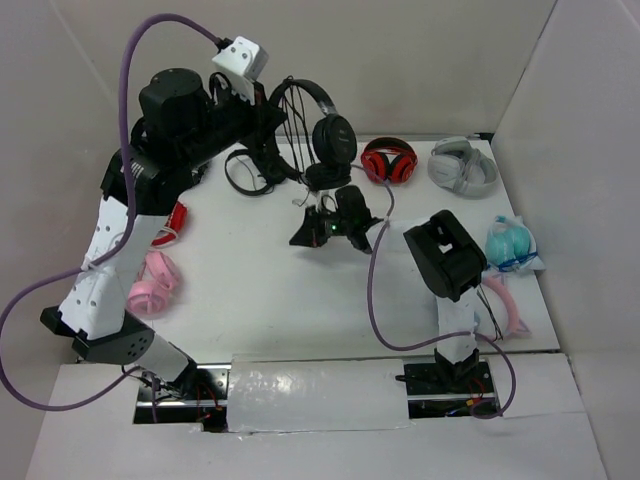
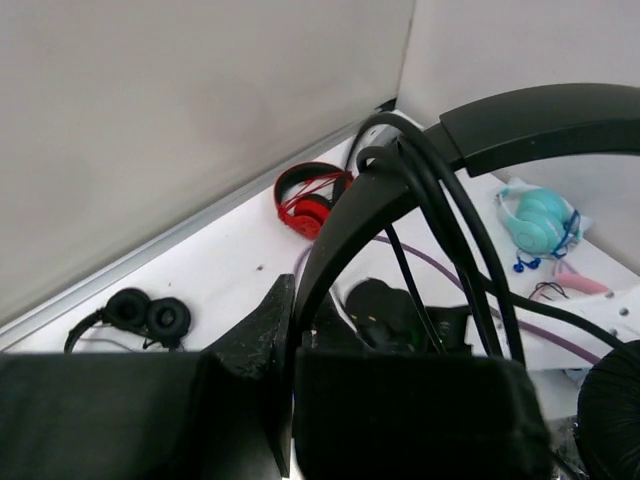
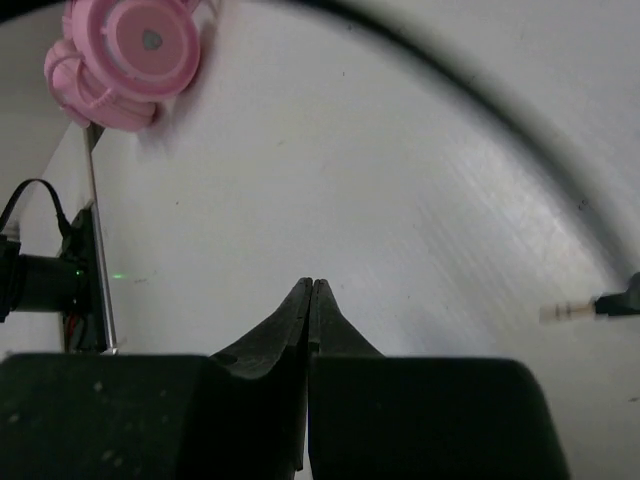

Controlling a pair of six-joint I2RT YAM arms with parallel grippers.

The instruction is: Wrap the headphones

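Note:
The black headphones hang in the air near the back wall, with one round ear cup facing me. My left gripper is shut on their headband; in the left wrist view the band runs between the jaws. Several turns of thin black cable lie over the band. My right gripper is shut and empty, low over the table's middle. The cable's jack plug hangs in the air to its right, apart from it.
Another black headset lies under the left arm. Red headphones, white ones and teal ones sit at the back right. Pink headphones lie at the left, and a pink headband at the right.

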